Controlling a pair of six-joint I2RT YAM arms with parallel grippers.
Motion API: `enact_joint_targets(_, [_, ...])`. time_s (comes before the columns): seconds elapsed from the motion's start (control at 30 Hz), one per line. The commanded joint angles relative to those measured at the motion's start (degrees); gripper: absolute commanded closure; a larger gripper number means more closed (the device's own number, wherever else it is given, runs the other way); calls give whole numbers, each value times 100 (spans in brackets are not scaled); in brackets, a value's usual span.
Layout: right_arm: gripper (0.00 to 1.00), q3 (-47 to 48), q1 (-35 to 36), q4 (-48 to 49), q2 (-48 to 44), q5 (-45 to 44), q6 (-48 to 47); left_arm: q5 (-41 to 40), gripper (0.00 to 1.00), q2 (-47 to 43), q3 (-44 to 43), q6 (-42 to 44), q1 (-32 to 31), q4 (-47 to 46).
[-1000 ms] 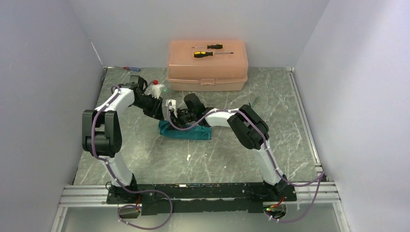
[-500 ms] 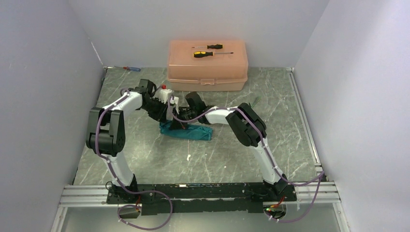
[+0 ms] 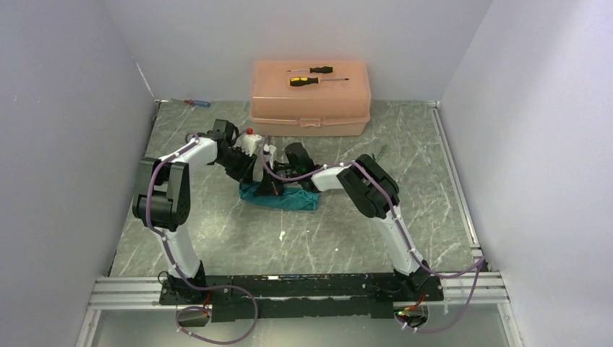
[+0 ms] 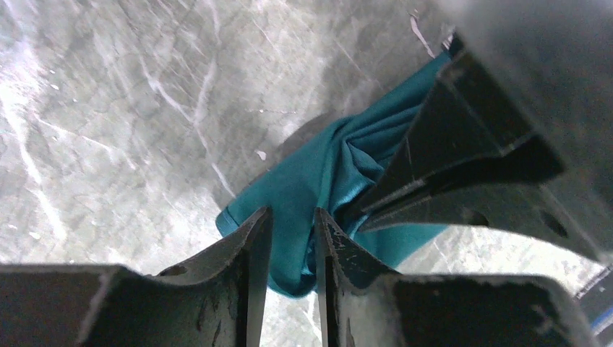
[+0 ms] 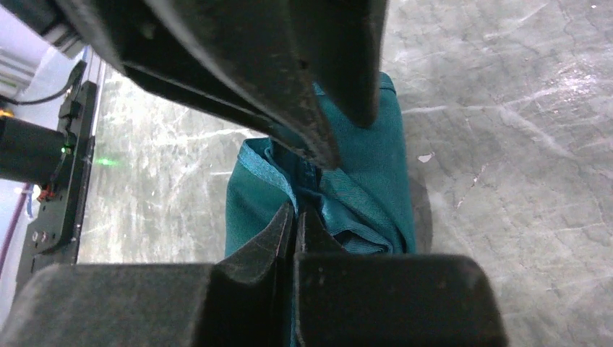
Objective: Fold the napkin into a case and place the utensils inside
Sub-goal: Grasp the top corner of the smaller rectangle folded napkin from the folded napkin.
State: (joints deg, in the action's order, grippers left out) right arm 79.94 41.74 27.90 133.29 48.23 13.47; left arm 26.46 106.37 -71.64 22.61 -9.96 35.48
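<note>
The teal napkin (image 3: 280, 197) lies as a folded, bunched strip on the marble table between my two arms. My right gripper (image 5: 295, 211) is shut on a raised fold of the napkin (image 5: 361, 181) near its left end. My left gripper (image 4: 293, 217) hovers over the same end of the napkin (image 4: 318, 173), its jaws a narrow gap apart with cloth showing across the gap. The two grippers nearly touch: the right gripper's fingers (image 4: 463, 166) cross the left wrist view. A thin dark utensil with greenish tines (image 3: 381, 150) lies behind the right arm's elbow.
A peach plastic box (image 3: 311, 101) stands at the back with two yellow-and-black screwdrivers (image 3: 312, 76) on its lid. A small red-and-blue screwdriver (image 3: 196, 103) lies at the back left corner. A white speck (image 3: 280, 235) marks the table in front of the napkin.
My left arm has swung right toward the napkin's left end and its jaws have parted a little. The right gripper stayed shut on the cloth and shifted slightly back and right.
</note>
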Motion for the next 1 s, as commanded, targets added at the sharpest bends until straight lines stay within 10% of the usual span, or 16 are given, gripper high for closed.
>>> enact_joint_targets(0.0, [100, -77, -105, 347, -2, -192, 409, 260, 66, -253, -308, -56, 100, 649])
enact_joint_targets(0.23, [100, 11, -116, -237, -54, -205, 220, 342, 57, -783, -1224, 254, 529, 1377])
enact_joint_targets(0.43, [100, -93, -114, -472, -219, -471, -92, -37, 7, -1560, -1693, 344, 740, 1136])
enact_joint_targets(0.53, [100, -159, -101, -478, -288, -640, -182, -447, 6, -1437, -1915, 125, 738, 1241])
enact_joint_targets(0.67, [100, -160, -51, -445, -324, -844, -124, 1132, 8, -1109, -1883, 1032, 706, 2222])
enact_joint_targets(0.97, [100, -175, 38, -384, -295, -711, 153, 242, 15, -2792, 1663, 1321, -643, -1472])
